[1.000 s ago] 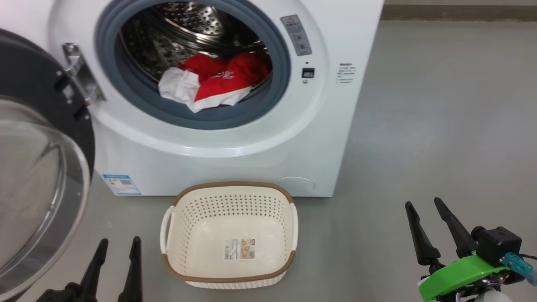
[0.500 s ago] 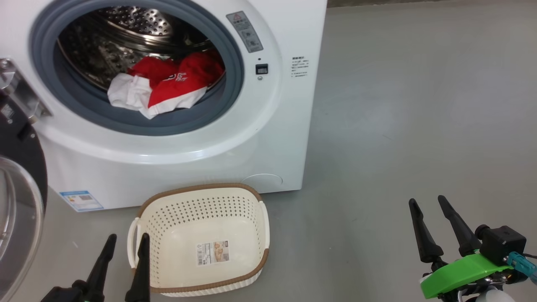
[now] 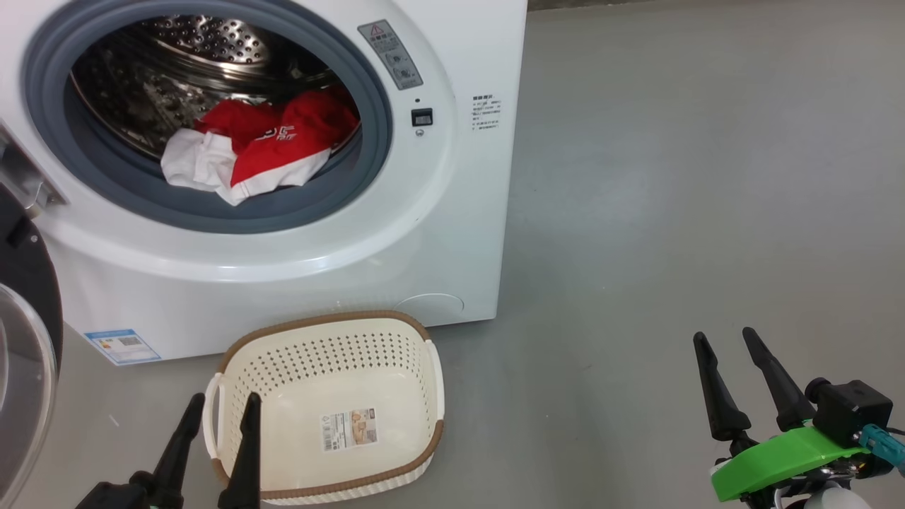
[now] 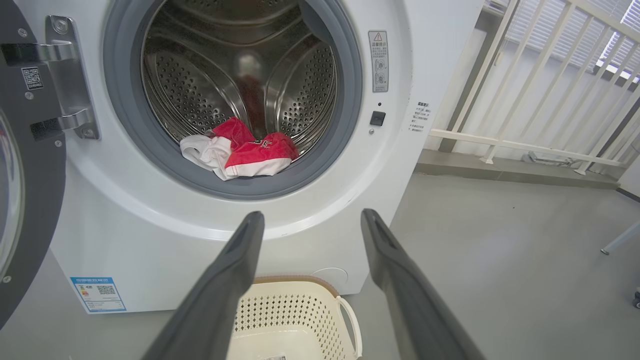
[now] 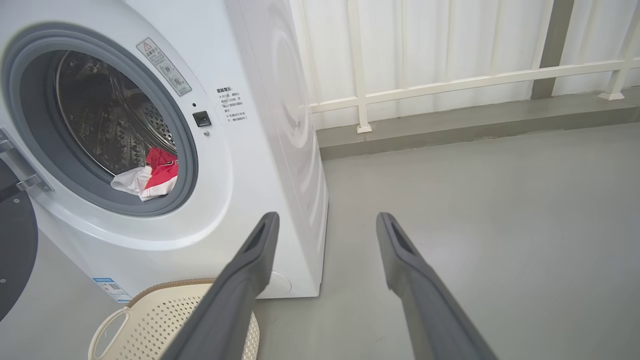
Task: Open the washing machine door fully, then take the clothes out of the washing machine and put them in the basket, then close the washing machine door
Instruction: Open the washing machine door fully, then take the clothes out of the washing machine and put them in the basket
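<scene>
My left tool (image 3: 225,404), fingers spread wide and holding nothing, hangs low by the near-left corner of the basket (image 3: 322,322). My right tool (image 3: 724,338), equally wide and empty, hangs over bare floor (image 3: 672,212) well off to the right. The clothes (image 3: 258,152), a red-and-white heap, lie at the front lip of the drum (image 3: 184,63) of the washing machine (image 3: 396,247). Their white edge is draped onto the grey gasket (image 3: 212,218), and their long axis runs left to right across the opening. The washing machine door (image 3: 28,283) stands swung out at far left. The heap lies ahead of and above the left tool and up-left of the right, so I judge the left arm nearer, with a reach forward and upward past the basket.
</scene>
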Controlling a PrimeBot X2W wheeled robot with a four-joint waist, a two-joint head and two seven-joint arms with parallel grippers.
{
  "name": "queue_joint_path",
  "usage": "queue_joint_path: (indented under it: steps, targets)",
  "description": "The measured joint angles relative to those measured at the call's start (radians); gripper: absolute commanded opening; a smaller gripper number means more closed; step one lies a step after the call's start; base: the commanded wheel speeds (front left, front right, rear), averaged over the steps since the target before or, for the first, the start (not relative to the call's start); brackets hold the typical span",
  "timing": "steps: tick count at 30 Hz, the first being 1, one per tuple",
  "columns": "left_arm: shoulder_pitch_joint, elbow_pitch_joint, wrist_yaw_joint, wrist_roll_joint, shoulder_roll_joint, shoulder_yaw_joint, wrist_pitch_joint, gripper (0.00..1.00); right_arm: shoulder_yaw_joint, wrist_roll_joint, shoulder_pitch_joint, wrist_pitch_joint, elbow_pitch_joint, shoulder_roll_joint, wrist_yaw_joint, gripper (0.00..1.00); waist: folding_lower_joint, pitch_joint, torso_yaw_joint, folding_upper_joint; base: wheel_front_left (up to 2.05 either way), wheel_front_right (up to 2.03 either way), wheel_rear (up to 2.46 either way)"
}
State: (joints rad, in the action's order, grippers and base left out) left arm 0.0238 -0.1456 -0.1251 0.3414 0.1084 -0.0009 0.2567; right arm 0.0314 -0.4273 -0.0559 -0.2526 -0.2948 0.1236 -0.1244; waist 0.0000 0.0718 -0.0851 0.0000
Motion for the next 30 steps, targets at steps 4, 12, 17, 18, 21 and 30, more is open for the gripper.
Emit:
queue_joint_path:
  steps: [4,12,17,18,21,30]
  targets:
    - [0.0,0.002,0.0,0.0,0.001,-0.002,0.0,1.0,-0.002,0.0,0.001,0.0,0.0,0.0,0.0,1.0,0.0,-0.003,0.005,0.0,0.0,0.0,0.0]
    - [0.004,0.014,0.0,-0.008,0.0,0.007,0.0,1.0,-0.002,0.001,0.011,0.0,0.002,0.0,0.0,1.0,0.0,-0.006,0.012,0.0,0.0,0.0,0.0]
    - [0.02,0.019,0.0,-0.008,0.0,0.01,0.0,1.0,-0.001,0.001,0.011,0.0,0.005,0.0,0.0,1.0,0.0,-0.007,0.015,0.0,0.0,0.0,0.0]
    - [0.02,0.02,0.0,-0.008,0.0,0.01,0.0,1.0,-0.001,0.001,0.011,0.0,0.005,0.0,0.0,1.0,0.0,-0.006,0.015,0.0,0.0,0.0,0.0]
    - [0.02,0.022,0.0,-0.007,0.0,0.011,0.0,1.0,0.0,0.001,0.011,0.0,0.005,0.0,0.0,1.0,0.0,-0.004,0.015,0.0,0.0,0.0,0.0]
    - [0.019,0.036,0.0,-0.004,0.001,0.007,0.0,1.0,0.005,0.001,0.011,0.0,0.007,0.0,0.0,1.0,0.0,0.011,0.017,0.0,0.62,-0.62,0.0]
